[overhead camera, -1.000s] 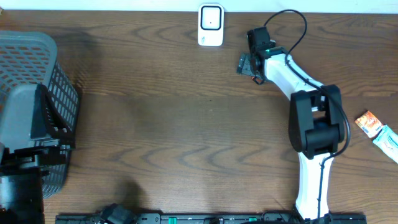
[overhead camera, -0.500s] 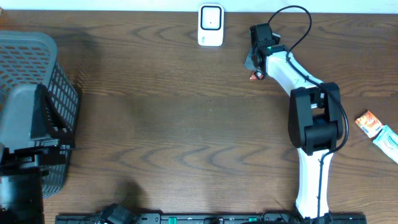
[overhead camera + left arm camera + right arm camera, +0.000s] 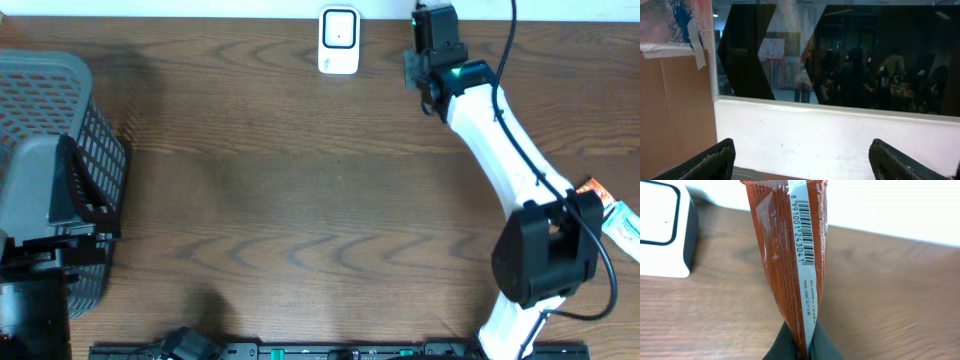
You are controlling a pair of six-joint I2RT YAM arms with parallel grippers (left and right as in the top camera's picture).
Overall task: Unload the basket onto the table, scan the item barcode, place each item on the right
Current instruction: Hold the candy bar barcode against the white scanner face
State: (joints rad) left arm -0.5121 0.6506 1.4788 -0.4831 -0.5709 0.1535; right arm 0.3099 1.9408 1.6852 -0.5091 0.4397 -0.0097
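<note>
Table [image 3: 300, 200]: brown woodgrain, scanner [image 3: 339, 40] at far edge | wall [image 3: 840, 142]: white | window [image 3: 880, 55]: dark

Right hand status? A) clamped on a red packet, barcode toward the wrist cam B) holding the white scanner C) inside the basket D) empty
A: in the right wrist view the right hand is shut on the red packet, with its barcode strip facing the camera.

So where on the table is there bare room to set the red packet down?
The widest free patch is the wooden tabletop's middle, bordered by the grey mesh basket at the left, the white box scanner at the far edge and the white right arm. It is crowded at the right edge, by the small orange and pale packets.
</note>
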